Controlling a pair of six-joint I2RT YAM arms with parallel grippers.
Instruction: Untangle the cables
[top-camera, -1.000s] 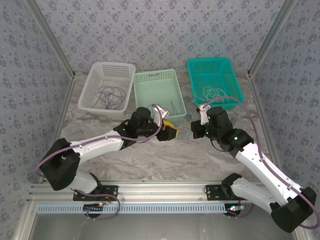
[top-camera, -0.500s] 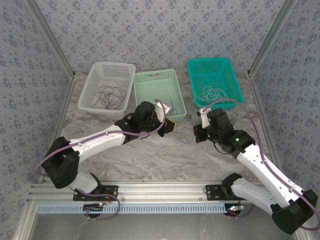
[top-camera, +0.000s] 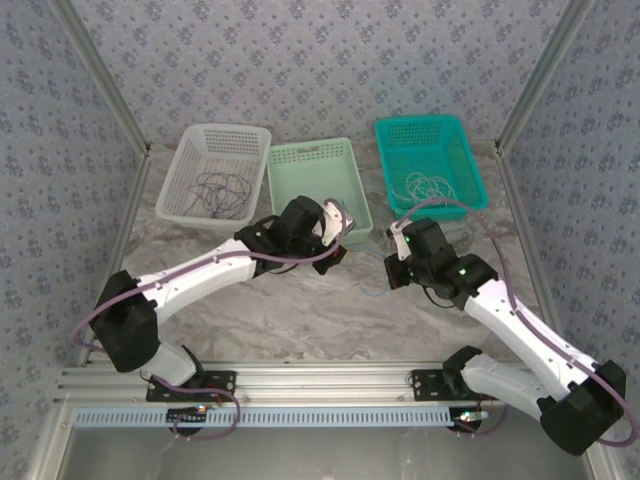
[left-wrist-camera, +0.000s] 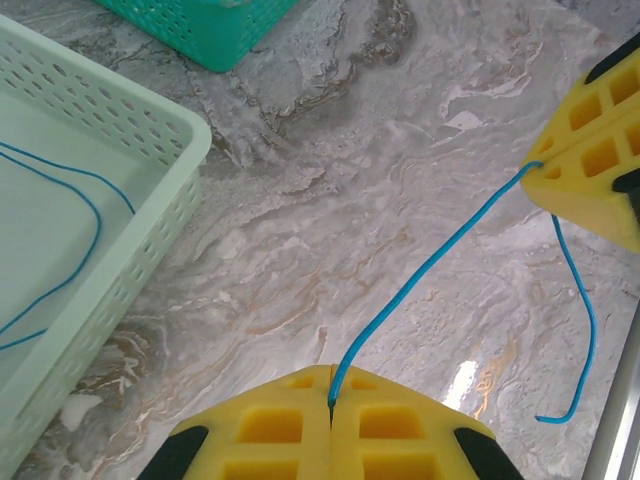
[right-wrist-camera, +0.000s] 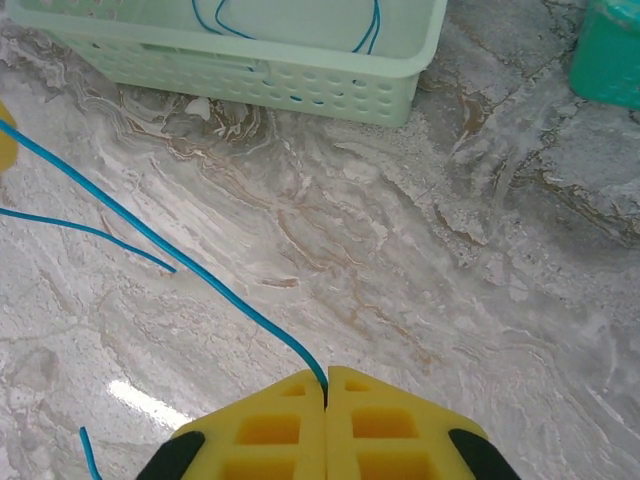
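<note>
Holds thin blue flexible wire (left-wrist-camera: 430, 265) clamped in left gripper (left-wrist-camera: 330, 400) and right gripper (right-wrist-camera: 326, 395), nearly straight between them; seems featherlight, limp, slippery, best pinched firmly just ahead

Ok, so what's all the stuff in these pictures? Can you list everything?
white basket: one, white, back left of the table.
pale green basket: one, mint, back middle.
teal basket: one, teal, back right.
dark cable: one tangle, purplish-grey, inside the white basket.
white cable: one tangle, white, inside the teal basket.
blue cable: one strand, blue, stretched between both tools. More blue loops lie in the pale green basket; I cannot tell if they are the same cable.
table: one, grey marble pattern, under everything.
left tool: one, yellow pads, shut on the blue cable.
right tool: one, yellow pads, shut on the blue cable.
</note>
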